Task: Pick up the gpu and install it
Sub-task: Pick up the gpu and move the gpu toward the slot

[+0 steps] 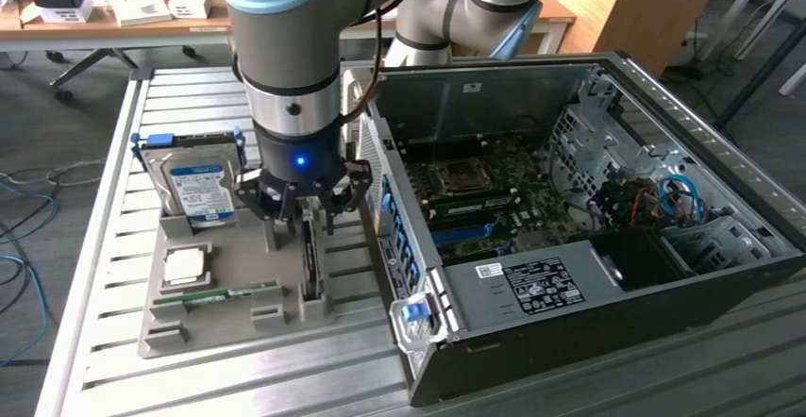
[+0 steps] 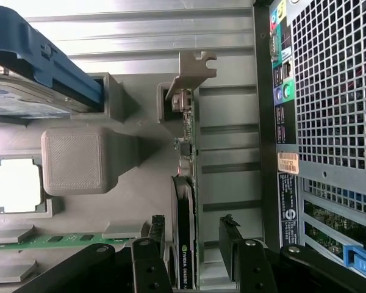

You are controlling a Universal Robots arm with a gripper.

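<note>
The gripper [image 1: 304, 211] is partly open and holds nothing. In the exterior view it hangs right over the gpu [image 1: 309, 264], which stands on its thin edge in a slot of the gray tray [image 1: 189, 337]. From the gripper, the gpu runs toward six o'clock. The hard drive [image 1: 202, 186] stands at nine o'clock, just beside the gripper, and the big computer case [image 1: 504, 365] sits open at three o'clock. A small green memory stick [image 1: 226, 294] and a square chip [image 1: 187, 266] lie in the tray at about seven o'clock. In the wrist view the gripper [image 2: 195, 224] has one of its fingers [image 2: 158, 235] on each side of the gpu [image 2: 184, 213], and I cannot see them touching it yet. The card's silver bracket [image 2: 192, 70] is at the far end, away from the fingers. The step in hand looks like the grab. To do it well, the card should sit right in the middle of the gap, so both fingers meet it at the same time. The fingers should press on the flat sides, not on the thin top edge. They should go low enough to get a good hold, but not bump the tray. The squeeze should be slow and gentle, because the card is thin and could tip in its slot or bend. The hard drive is close, so the gripper should keep straight and not lean that way.
</note>
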